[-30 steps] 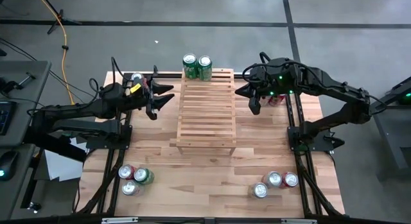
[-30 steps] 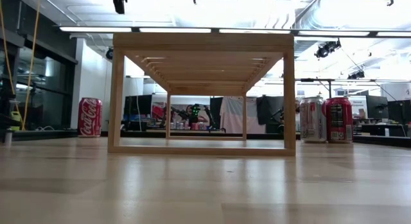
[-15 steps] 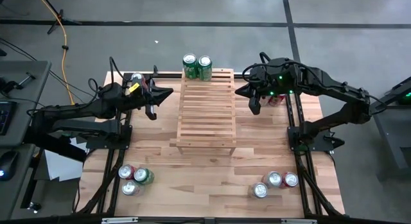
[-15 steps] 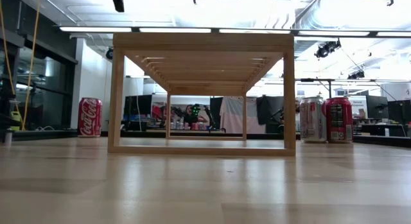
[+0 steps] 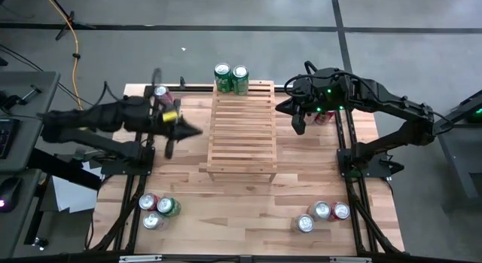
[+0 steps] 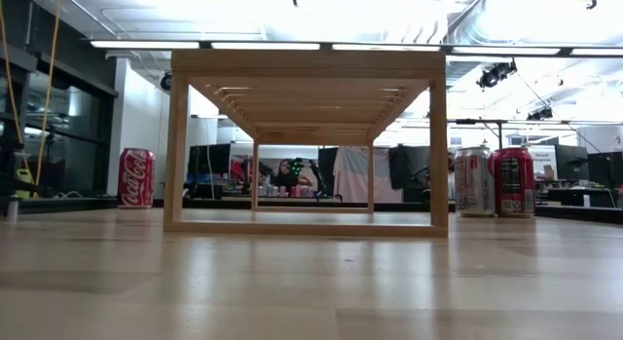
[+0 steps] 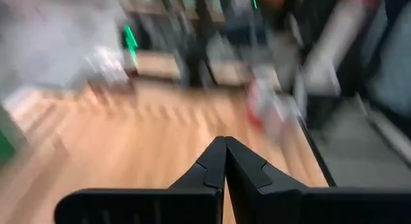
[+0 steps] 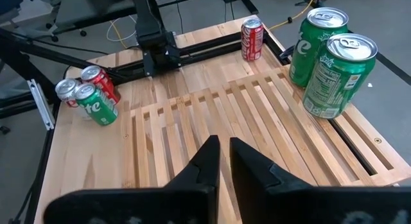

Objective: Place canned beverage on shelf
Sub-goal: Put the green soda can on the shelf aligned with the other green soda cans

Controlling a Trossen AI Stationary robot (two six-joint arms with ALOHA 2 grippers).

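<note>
The shelf (image 5: 241,127), a light slatted wooden rack, stands on short legs mid-table and also shows in the low view (image 6: 307,135). Two green cans (image 5: 230,77) (image 8: 327,63) stand upright at its far end. A red can (image 5: 160,92) (image 8: 252,38) stands on the table at the far left. My left gripper (image 5: 192,131) (image 7: 225,161) hovers left of the shelf, shut and empty, blurred. My right gripper (image 5: 297,118) (image 8: 223,153) hangs over the shelf's right edge, its fingers a narrow gap apart with nothing between them.
Three cans (image 5: 158,210) stand at the near left corner and three more (image 5: 324,212) at the near right. A red can (image 5: 324,116) stands by the right arm's frame. Black frame rails (image 5: 350,142) run along both table sides. Bare wood lies in front of the shelf.
My left gripper has shut on nothing beside the far-left red can, then swung quickly toward the table's near edge, passing out of the low view. The red can stays in place.
</note>
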